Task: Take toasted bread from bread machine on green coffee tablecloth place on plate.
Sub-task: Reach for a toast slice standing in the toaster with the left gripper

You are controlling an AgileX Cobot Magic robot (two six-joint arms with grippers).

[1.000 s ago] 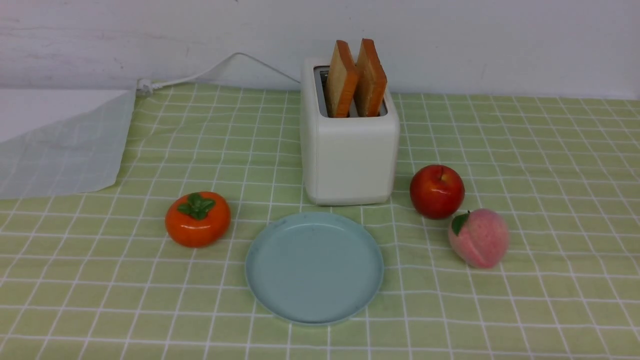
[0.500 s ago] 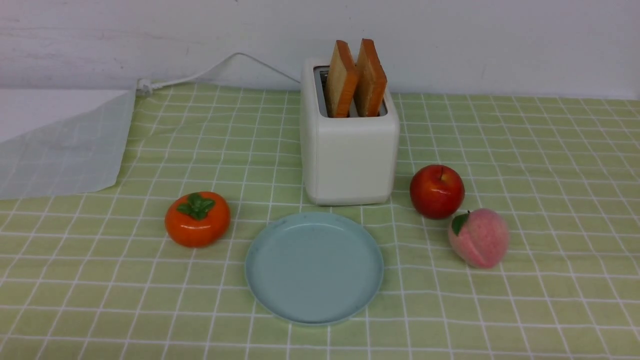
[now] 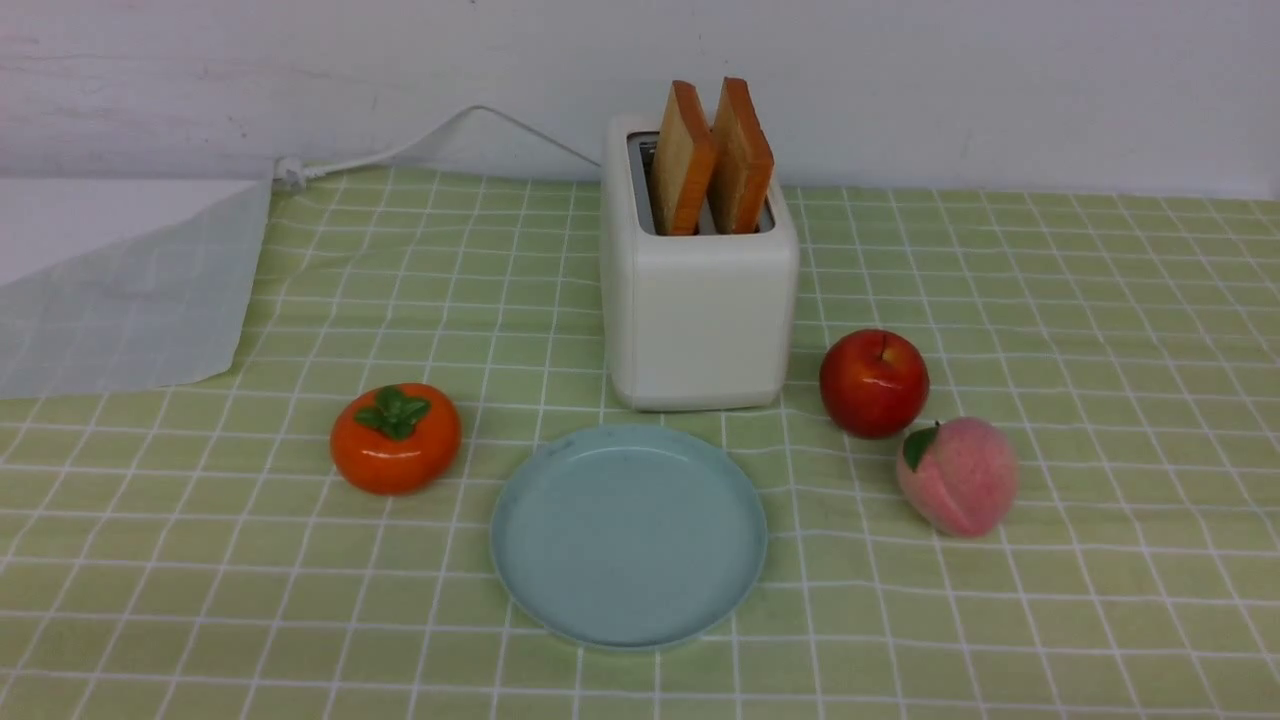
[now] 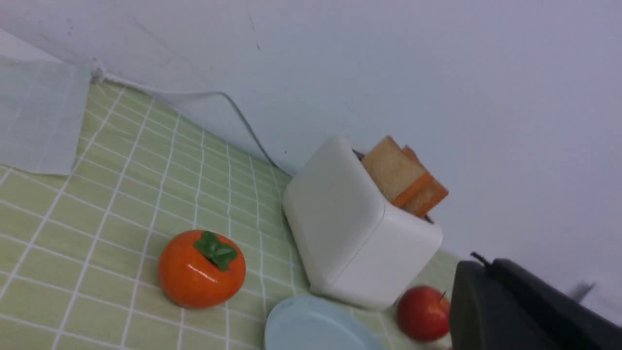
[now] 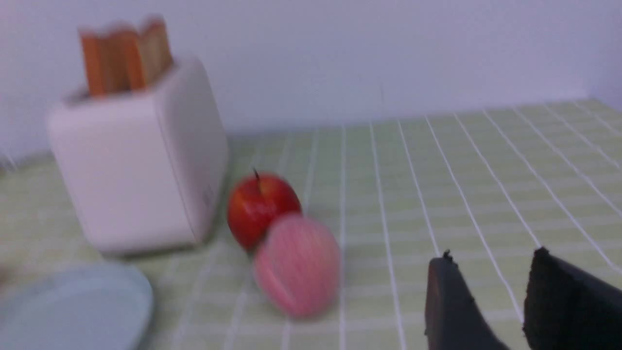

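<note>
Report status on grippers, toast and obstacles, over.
Left gripper shut, right gripper open, both empty. Toast slices upright in toaster. Plate bare. Nothing seen blocking.

From my station I see a green gridded tablecloth (image 3: 900,650) ahead of both grippers. Closer to the left gripper (image 4: 491,267) than to the right one (image 5: 491,257) sits an orange persimmon (image 3: 395,450). Farther from the grippers than the round pale plate (image 3: 629,550) stands the cream toaster (image 3: 710,320). On the right gripper's side lie a red apple (image 3: 874,385) and a pink peach (image 3: 965,480), close together.
</note>
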